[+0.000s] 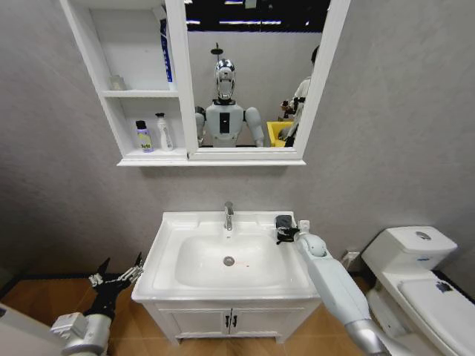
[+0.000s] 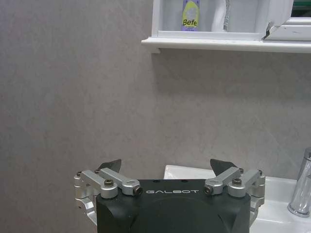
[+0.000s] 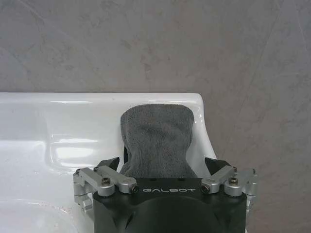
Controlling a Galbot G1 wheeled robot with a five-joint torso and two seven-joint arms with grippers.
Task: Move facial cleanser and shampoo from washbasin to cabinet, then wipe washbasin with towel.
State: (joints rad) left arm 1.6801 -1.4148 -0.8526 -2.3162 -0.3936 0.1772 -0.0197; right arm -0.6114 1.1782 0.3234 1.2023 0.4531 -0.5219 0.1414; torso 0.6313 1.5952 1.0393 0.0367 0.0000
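The white washbasin [image 1: 167, 256] sits below the wall cabinet [image 1: 141, 93]. Two bottles stand on the cabinet's lowest shelf: one with a black cap and a yellow and purple label [image 1: 144, 138] [image 2: 190, 14], and a white one [image 1: 163, 132] [image 2: 221, 17] beside it. I cannot tell which is the cleanser and which the shampoo. The dark grey towel [image 3: 158, 138] lies on the basin's back right corner. My right gripper [image 3: 164, 165] [image 1: 284, 230] is open just above it, one finger on each side. My left gripper [image 1: 115, 276] [image 2: 166, 165] hangs open and holds nothing, low at the basin's left.
A chrome tap [image 1: 228, 215] stands at the basin's back middle. A white toilet [image 1: 415, 267] is close on the right. The vanity doors [image 1: 230, 320] are below the basin. A blue item [image 1: 166, 52] leans on the cabinet's top shelf.
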